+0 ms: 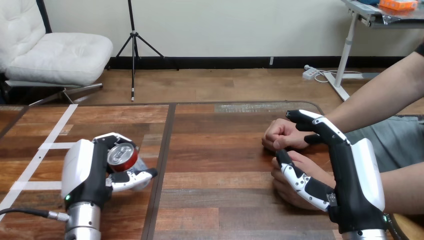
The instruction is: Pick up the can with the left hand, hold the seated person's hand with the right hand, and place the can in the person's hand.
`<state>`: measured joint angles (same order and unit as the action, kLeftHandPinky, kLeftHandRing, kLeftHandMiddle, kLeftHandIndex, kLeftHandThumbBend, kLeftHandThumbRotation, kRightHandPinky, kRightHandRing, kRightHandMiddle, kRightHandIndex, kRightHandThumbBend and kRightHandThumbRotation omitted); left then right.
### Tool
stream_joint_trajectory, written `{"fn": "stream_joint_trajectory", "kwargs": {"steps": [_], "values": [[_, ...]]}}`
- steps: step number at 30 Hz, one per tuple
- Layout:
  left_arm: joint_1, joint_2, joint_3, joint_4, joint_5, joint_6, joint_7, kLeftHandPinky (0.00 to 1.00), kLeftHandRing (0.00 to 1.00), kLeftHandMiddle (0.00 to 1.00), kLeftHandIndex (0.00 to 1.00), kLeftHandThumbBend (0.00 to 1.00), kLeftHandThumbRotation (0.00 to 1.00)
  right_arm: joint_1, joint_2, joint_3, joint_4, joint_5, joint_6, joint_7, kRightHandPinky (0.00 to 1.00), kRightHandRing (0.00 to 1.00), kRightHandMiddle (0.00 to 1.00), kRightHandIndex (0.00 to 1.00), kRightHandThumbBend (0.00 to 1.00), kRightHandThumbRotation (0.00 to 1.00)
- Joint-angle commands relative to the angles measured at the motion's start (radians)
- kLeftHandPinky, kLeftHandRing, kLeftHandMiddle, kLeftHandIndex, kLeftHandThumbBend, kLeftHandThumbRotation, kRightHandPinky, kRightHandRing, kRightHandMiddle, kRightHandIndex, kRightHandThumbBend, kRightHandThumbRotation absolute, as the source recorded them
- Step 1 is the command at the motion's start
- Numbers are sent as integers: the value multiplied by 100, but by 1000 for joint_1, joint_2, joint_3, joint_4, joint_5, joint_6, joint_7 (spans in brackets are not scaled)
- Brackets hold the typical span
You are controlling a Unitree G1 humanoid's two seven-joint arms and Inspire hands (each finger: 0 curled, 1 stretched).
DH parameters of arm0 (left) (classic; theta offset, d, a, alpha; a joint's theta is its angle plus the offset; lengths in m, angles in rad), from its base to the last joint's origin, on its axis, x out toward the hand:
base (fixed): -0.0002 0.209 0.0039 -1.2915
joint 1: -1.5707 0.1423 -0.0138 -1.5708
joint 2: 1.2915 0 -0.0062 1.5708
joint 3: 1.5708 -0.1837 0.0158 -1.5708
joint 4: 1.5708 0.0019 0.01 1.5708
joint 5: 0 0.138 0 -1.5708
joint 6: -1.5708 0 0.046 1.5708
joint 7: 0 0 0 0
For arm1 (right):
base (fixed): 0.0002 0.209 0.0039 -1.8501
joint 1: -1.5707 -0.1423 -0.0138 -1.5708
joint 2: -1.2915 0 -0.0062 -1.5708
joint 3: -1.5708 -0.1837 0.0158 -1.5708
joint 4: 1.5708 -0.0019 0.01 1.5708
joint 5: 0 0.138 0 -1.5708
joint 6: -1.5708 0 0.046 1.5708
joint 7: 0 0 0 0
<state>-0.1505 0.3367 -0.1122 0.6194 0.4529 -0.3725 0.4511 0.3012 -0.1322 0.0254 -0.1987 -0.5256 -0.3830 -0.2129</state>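
R robot hand over person's hand

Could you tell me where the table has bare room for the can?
Bare: the middle of the table, between the can in the left robot hand and the person's hands. Crowded: the right side, around the right robot hand.

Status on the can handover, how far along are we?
Done: left hand has its fingers curled round the can at the left of the table; lifted or not, I cannot tell. In hand: right hand is open over the person's nearer hand, thumb across it. Left: carry the can across and place it in that hand. The person's far hand is a fist.
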Motion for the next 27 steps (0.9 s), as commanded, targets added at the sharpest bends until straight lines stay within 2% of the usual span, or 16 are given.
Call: {"fn": "stream_joint_trajectory", "kwargs": {"steps": [1,9,14,20,27], "values": [[-38,-2,6,-90,-3,-46,2,34,39,46,48,70,0,-58,-47,-26,-82,-40,30,23,71,78,79,78,49,1],[-21,-13,3,-132,-8,-56,-17,34,39,46,48,70,0,-65,-116,-49,-131,-127,82,74,73,79,80,79,53,1],[-13,-17,0,-147,-10,-75,-28,34,39,46,48,69,0,-74,-162,-62,-149,-148,108,118,76,81,81,80,58,1],[-1,-25,-1,-173,-7,-76,-40,34,39,46,48,69,0,-93,-225,-76,-168,-180,169,198,78,82,83,80,66,0],[8,-36,-4,-197,11,-67,-41,34,39,46,48,69,0,-114,-292,-81,-199,-222,262,325,78,82,83,80,74,0]]}}
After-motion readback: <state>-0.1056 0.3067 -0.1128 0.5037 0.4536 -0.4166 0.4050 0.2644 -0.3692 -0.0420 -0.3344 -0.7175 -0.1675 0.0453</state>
